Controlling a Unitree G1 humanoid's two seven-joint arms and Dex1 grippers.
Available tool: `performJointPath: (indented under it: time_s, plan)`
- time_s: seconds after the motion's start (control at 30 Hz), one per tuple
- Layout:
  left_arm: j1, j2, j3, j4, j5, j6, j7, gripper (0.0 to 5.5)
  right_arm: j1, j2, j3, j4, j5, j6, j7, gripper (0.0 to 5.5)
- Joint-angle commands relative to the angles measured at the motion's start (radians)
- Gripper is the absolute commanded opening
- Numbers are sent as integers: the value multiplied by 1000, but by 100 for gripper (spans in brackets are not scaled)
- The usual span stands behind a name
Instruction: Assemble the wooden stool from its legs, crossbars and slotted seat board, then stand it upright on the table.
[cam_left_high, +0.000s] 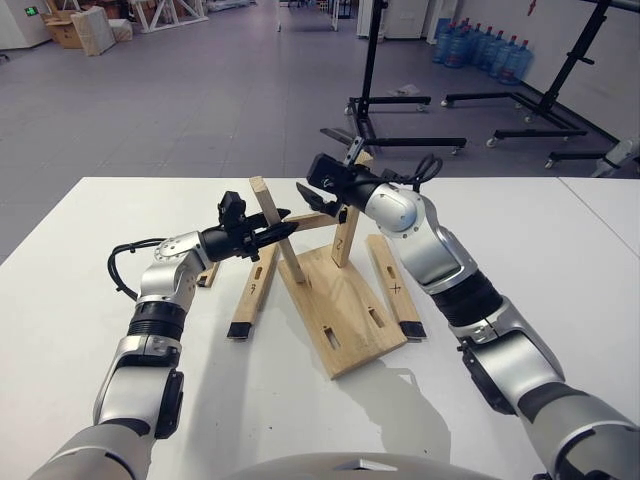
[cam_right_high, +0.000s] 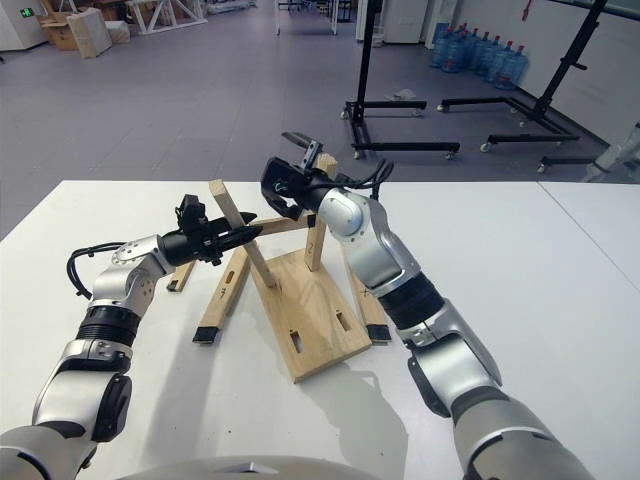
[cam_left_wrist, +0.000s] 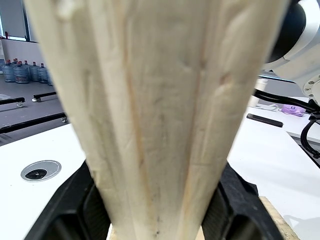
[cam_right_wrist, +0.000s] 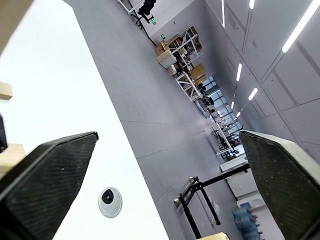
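Note:
The slotted seat board (cam_left_high: 352, 318) lies flat on the white table. Two legs stand in it: one leans left (cam_left_high: 268, 212), the other (cam_left_high: 346, 238) stands nearly upright. A crossbar (cam_left_high: 312, 222) runs between them. My left gripper (cam_left_high: 281, 231) is shut on the leaning leg (cam_left_wrist: 155, 115), whose wood sits between the black fingers (cam_left_wrist: 75, 210). My right gripper (cam_left_high: 310, 162) hovers open just above the crossbar by the upright leg's top, nothing between its fingers (cam_right_wrist: 45, 175). Two more legs lie flat, one to the left (cam_left_high: 250, 296) and one to the right (cam_left_high: 394, 286) of the board.
A short wooden piece (cam_left_high: 208, 276) lies under my left forearm. The table's far edge (cam_left_high: 150, 179) runs behind the stool, with a cable port (cam_left_wrist: 41, 170) in the tabletop. Black wheeled racks (cam_left_high: 400, 100) stand on the floor beyond.

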Motion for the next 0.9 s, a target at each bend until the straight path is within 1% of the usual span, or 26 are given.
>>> performJointPath:
  time_s: [0.03,0.13,0.23,0.43,0.5,0.57,0.7,0.77,0.9]
  plan:
    - [4,-6,-12,-18,16,0,10,202,113,-15,81,120,-59,-55,15,519]
    - [7,-11,-18,-20,19,-2,12,202,187,-17,133,245,-105,-124,-4,519]
    - [22,-17,-27,-35,22,-3,15,202,235,-1,131,283,-105,-149,-24,519]
    - [3,-52,-42,-4,22,13,25,202,272,20,74,215,-67,-124,-32,519]
    - [-9,-69,-45,21,24,19,31,202,269,46,20,160,-26,-93,-35,519]
    - [-16,-78,-48,29,23,30,31,202,228,69,-42,77,30,-48,-21,519]
    - [-36,-79,-41,38,17,49,33,202,66,82,-140,-68,96,38,24,519]
    - [-41,-76,-49,47,22,65,32,202,10,65,-137,-80,70,28,39,519]
    - [-34,-67,-82,54,70,21,37,202,-19,48,-118,-61,33,9,38,519]
